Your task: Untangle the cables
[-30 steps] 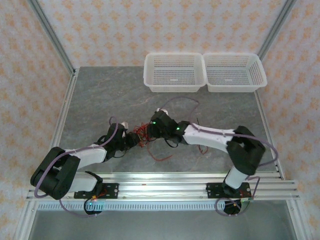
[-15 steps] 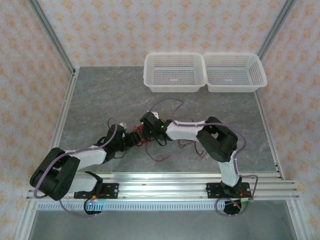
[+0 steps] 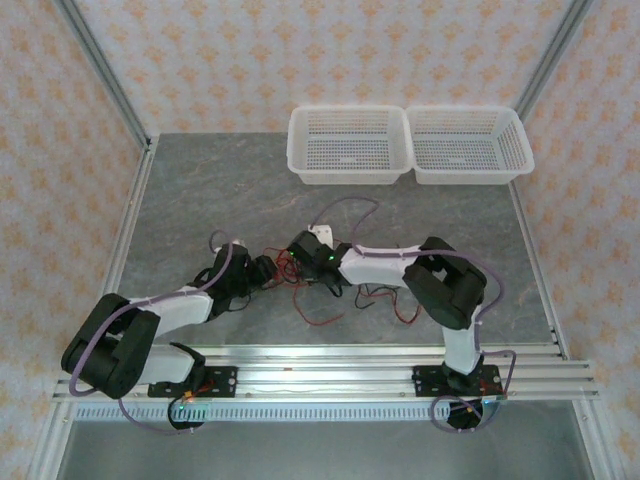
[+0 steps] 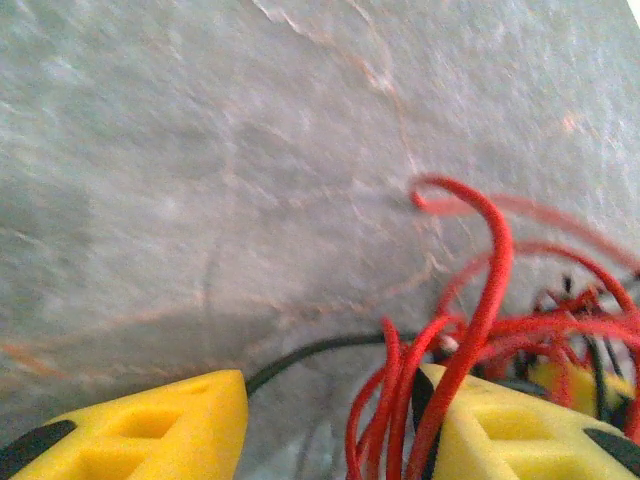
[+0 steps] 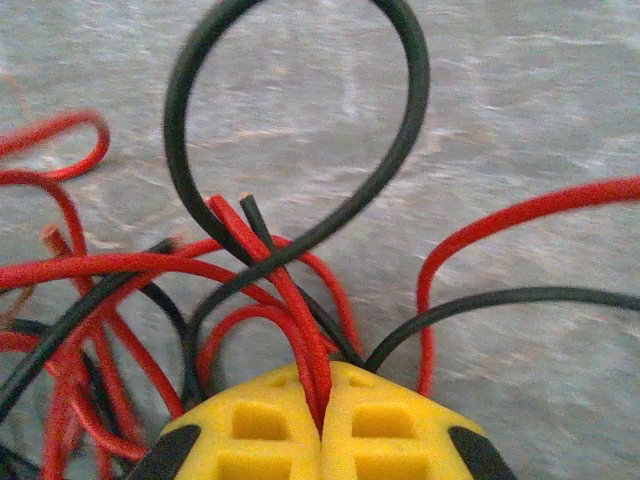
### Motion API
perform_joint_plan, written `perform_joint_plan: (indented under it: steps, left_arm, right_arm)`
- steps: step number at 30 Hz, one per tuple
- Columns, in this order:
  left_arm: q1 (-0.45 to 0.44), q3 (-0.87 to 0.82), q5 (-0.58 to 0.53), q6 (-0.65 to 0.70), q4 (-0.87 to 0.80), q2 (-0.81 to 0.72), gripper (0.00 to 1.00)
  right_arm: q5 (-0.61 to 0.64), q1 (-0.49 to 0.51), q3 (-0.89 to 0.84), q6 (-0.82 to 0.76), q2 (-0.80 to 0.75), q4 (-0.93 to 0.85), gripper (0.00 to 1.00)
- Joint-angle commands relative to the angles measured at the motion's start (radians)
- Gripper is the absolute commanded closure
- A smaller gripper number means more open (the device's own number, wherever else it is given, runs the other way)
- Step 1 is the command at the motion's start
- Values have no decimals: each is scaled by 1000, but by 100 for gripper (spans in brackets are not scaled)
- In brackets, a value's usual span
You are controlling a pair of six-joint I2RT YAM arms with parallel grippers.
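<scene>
We see the cables (image 3: 284, 266) bunched in a red and black tangle on the grey table (image 3: 190, 200), a little toward 8 o'clock from its middle. Loose strands trail out of the knot toward 5 o'clock: one red loop lies near the front rail (image 3: 320, 352), and others curl just beside the right forearm. The left gripper (image 3: 262, 271) sits at 8 o'clock of the knot and the right gripper (image 3: 293, 256) at 2 o'clock of it, their tips near each other.

In the left wrist view, the yellow fingers (image 4: 150, 430) stand apart with bare stone in the gap. Several red strands rise along the inner face of the finger at 5 o'clock, and one black strand crosses the gap low down.

In the right wrist view, the yellow pads (image 5: 260, 425) are pressed together, pinching a red strand that runs from the seam toward 11 o'clock. A black loop arches above at 12 o'clock.

Two white mesh baskets (image 3: 348, 145) sit side by side at the far edge, at 12 to 1 o'clock, well apart from the tangle.
</scene>
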Motion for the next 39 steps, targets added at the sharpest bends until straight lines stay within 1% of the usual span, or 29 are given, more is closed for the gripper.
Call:
perform_joint_plan:
  steps: [1,7,11,14,17,19,22,27,31,33,35,37,39]
  left_arm:
    - [43,9,-179,52,-171,12,49]
    - [73,51,-246,93,-282,-57,48]
    - [74,73,-251,119,-335,-162,46]
    - [73,126,-267,152,-438,-243,44]
    - [72,184,-300,183,-554,-304,41]
    - [72,202,-308,191,-598,-345,39]
    - [72,202,-296,183,-619,-397,37]
    - [72,196,-280,165,-623,-428,36]
    - [69,205,-279,160,-627,-426,36]
    - [69,209,-280,159,-628,-426,36]
    - [69,206,-286,158,-625,-419,36]
    - [69,199,-286,158,-611,-401,36]
    - [69,190,-278,158,-581,-365,36]
  right_arm:
    - [142,-3,-45,-10,-57,-114,96]
    - [157,-15,-65,-53,-87,-94,94]
    - [149,-25,-54,-111,-100,-61,94]
    - [115,-41,-32,-171,-100,-12,95]
    - [44,-66,-1,-239,-85,54,95]
    - [-22,-86,36,-275,-61,89,95]
    - [-119,-106,123,-321,5,127,95]
    - [-289,-106,327,-344,164,116,96]
    - [-369,-105,432,-329,240,118,95]
    - [-378,-102,439,-321,238,126,96]
    - [-355,-100,421,-308,217,120,94]
    - [-307,-100,392,-281,183,92,88]
    - [-275,-100,347,-256,137,69,80]
